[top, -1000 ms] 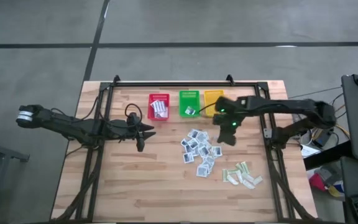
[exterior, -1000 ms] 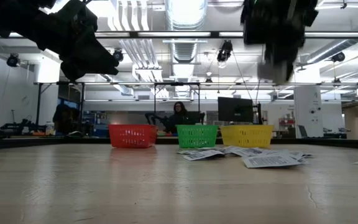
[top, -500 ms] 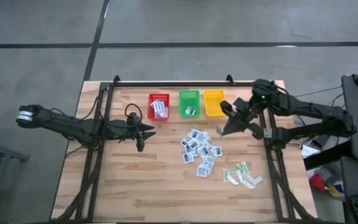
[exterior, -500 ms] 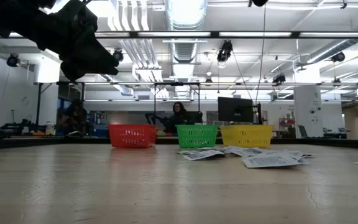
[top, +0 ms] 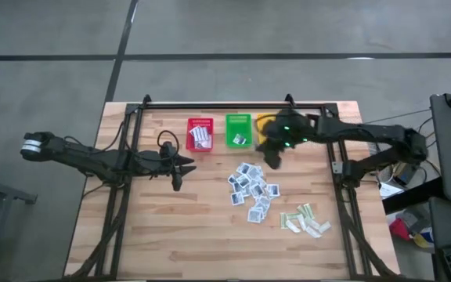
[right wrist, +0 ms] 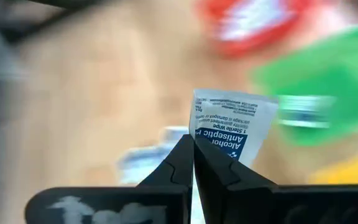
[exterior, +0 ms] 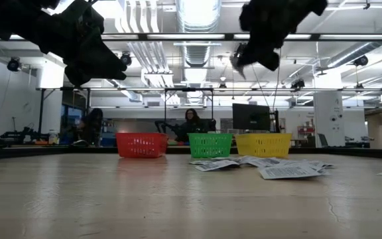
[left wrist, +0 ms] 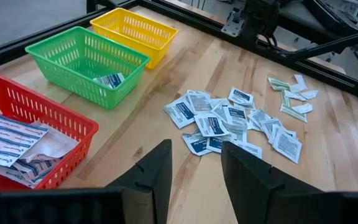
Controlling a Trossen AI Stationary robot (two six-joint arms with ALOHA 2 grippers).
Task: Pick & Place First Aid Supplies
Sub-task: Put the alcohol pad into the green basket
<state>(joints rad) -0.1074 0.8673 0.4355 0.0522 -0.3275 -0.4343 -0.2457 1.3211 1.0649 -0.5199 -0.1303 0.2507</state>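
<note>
Wipe packet (right wrist: 231, 127) sat clamped in my right pincer (top: 273, 154), raised off the surface; the green basket (top: 238, 131) lay just beside it, leftward. My left pincer (top: 176, 166) waited open, farther away.

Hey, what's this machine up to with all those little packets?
It is sorting first aid packets into baskets. The right pincer is shut on a square wipe packet and carries it above the table near the green basket. The left pincer waits open. A pile of wipe packets lies on the table.
</note>
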